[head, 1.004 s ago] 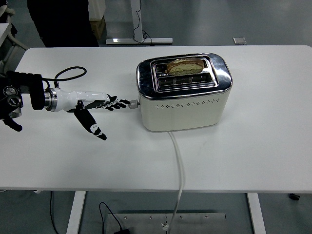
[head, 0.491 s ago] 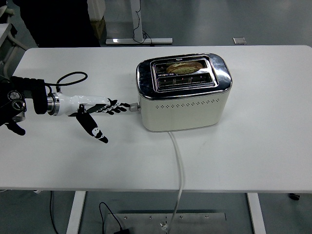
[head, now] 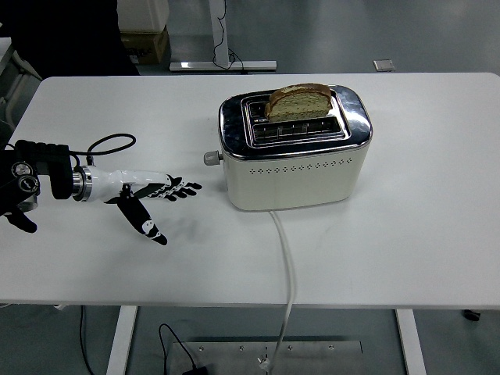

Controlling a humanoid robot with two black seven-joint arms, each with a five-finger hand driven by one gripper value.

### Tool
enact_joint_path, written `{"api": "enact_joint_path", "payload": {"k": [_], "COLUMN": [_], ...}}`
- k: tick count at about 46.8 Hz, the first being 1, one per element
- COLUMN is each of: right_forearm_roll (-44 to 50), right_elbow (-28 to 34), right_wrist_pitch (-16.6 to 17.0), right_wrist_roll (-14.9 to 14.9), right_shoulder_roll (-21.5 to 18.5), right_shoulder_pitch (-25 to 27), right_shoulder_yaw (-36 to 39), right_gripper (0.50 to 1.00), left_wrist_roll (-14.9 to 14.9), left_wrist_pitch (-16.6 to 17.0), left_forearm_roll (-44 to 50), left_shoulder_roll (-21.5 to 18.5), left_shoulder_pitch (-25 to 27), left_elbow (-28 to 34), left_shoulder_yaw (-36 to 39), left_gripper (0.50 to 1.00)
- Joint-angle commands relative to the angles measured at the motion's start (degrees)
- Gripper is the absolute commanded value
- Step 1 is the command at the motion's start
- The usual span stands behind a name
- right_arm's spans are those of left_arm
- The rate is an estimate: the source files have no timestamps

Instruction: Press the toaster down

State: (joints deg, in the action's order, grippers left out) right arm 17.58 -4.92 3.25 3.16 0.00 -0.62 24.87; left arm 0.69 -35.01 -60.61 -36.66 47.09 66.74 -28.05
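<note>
While a bread slice [head: 298, 101] stands raised in the toaster [head: 295, 148], its front slot is seen bare. Nothing is held by the left hand [head: 152, 195], fingers spread, apart from the lever [head: 211, 158].

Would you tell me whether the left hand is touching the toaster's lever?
Apart: the head view shows bare table between the left hand and the lever.

White table [head: 406, 234] with 1 cream toaster [head: 295, 160] near centre, its white cord [head: 287, 258] trailing over the near edge.
</note>
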Motion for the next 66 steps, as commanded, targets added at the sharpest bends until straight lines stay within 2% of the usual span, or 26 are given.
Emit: {"api": "enact_joint_path", "payload": {"k": [1,7,17,32,41,48,57,66], "right_forearm_roll": [0.0,0.0,0.0,0.0,0.0,0.0,0.0,0.0], "right_elbow": [0.0,0.0,0.0,0.0,0.0,0.0,0.0,0.0], "right_wrist_pitch": [0.0,0.0,0.0,0.0,0.0,0.0,0.0,0.0], "right_wrist_roll": [0.0,0.0,0.0,0.0,0.0,0.0,0.0,0.0], "right_shoulder_roll": [0.0,0.0,0.0,0.0,0.0,0.0,0.0,0.0], "right_shoulder_pitch": [0.0,0.0,0.0,0.0,0.0,0.0,0.0,0.0], "right_shoulder_yaw": [0.0,0.0,0.0,0.0,0.0,0.0,0.0,0.0], "right_gripper": [0.998,0.998,0.998,0.998,0.998,1.000,0.998,0.998], "left_wrist_roll": [-0.1,-0.4,-0.6,-0.9,-0.9,-1.0,-1.3,-6.7], "left_wrist_pitch": [0.0,0.0,0.0,0.0,0.0,0.0,1.0,0.9], "left_forearm_roll": [0.4,2.4,14.1,30.5,39.7,48.2,59.7,64.3], "left_shoulder_roll": [-0.2,-1.7,-5.6,-5.5,-4.8,-1.9,3.9,7.6], "left_shoulder_pitch": [-0.2,-0.2,2.1,9.2,10.9,10.7,10.0,9.4], "left_elbow": [0.0,-1.3,-6.4,-18.0,-20.9,-22.1,-30.4,-37.6], "left_shoulder_yaw": [-0.3,-0.6,-1.2,-2.5,-2.6,-3.6,-3.8,-3.8], "left_gripper": [1.000,1.000,1.000,1.000,1.000,1.000,1.000,1.000]}}
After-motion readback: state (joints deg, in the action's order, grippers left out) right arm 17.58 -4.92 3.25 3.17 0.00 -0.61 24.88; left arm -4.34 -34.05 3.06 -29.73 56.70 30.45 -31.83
